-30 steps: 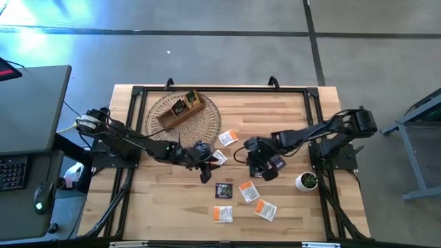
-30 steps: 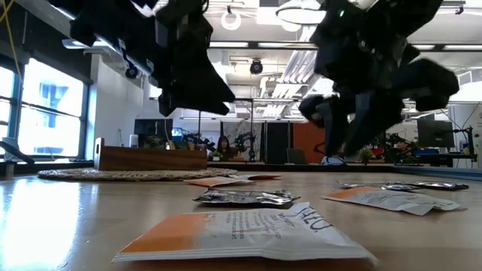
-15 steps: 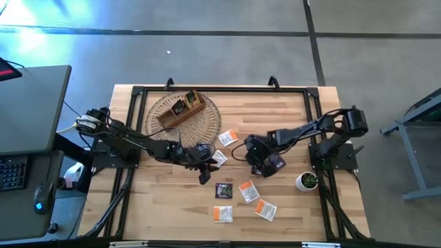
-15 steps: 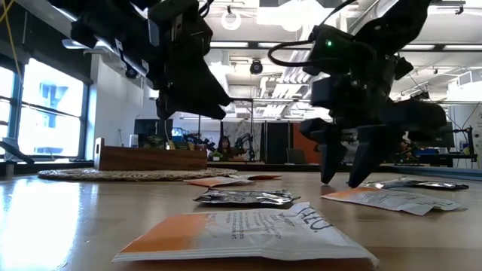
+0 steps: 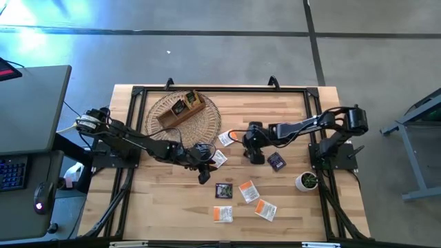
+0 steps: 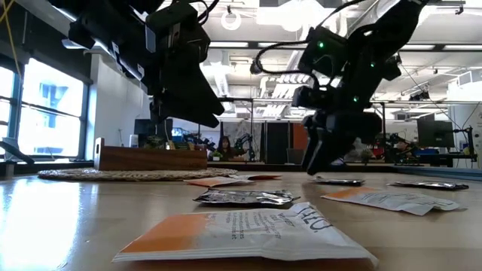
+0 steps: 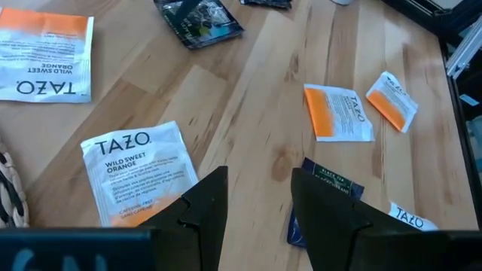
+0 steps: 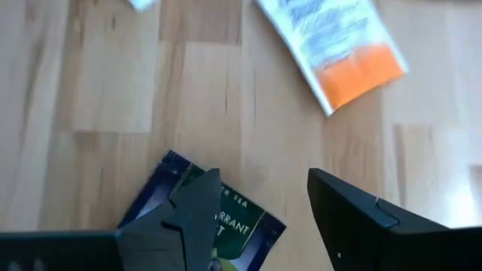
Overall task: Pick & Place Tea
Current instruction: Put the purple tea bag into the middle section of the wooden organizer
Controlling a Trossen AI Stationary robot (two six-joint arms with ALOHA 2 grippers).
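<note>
My right end effector (image 5: 255, 157) hung spread and empty above bare plank surface (image 5: 289, 110), a flat dark purple sachet (image 8: 207, 218) just beneath its fingers (image 8: 361, 222) and open wood all around. My left end effector (image 5: 204, 176) hovered apart and empty near mid-surface, beside a crinkled white-and-orange sachet (image 7: 141, 173). Nearer the front edge lay more flat square sachets (image 5: 241, 198), close together. Farther back sat the round woven mat (image 5: 207, 118) bearing the wooden box (image 5: 180, 110); a small potted plant (image 5: 307, 181) stood by the right edge.
</note>
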